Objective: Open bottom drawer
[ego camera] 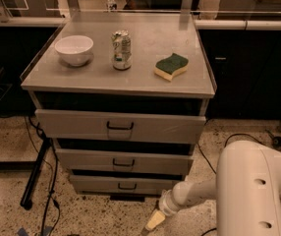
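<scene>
Hovering low at five o'clock of the closed bottom drawer (94,184), the pincer (154,221), open or closed impossible to tell, is judged mid-approach; next it must reach the black handle (127,186) at eleven o'clock.

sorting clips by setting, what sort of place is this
Probably a lab or workshop test area: a grey metal three-drawer cabinet on a speckled stone-look floor, loose black cables, dark under-counter cabinets behind. The robot's gripper hangs near the floor in front of the shallow grey bottom drawer.

The pincer (151,223), near the bottom drawer (96,184), is cut by the lower edge.
</scene>
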`<state>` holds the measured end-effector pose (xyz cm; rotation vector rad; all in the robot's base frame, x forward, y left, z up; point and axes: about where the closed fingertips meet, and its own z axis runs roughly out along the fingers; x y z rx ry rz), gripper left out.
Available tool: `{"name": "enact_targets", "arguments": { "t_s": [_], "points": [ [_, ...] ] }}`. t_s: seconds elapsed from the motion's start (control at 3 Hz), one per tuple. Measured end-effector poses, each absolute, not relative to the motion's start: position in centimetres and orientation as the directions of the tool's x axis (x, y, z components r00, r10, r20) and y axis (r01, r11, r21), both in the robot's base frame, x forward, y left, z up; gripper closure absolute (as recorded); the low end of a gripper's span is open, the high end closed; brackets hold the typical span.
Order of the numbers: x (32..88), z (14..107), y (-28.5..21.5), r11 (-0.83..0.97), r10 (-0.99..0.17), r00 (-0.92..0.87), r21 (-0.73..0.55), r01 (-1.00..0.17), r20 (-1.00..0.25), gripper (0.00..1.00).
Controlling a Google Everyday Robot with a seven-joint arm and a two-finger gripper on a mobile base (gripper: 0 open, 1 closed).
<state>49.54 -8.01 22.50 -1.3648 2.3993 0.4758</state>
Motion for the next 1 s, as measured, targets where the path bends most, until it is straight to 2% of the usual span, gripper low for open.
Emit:
{"name": "enact_targets", "arguments": {
  "t_s": [1.0],
  "points": [
    [55.4,21.2,-6.9,0.499,-0.735,-0.447,0.039,-0.866,-0.51,0.0]
  ]
}}
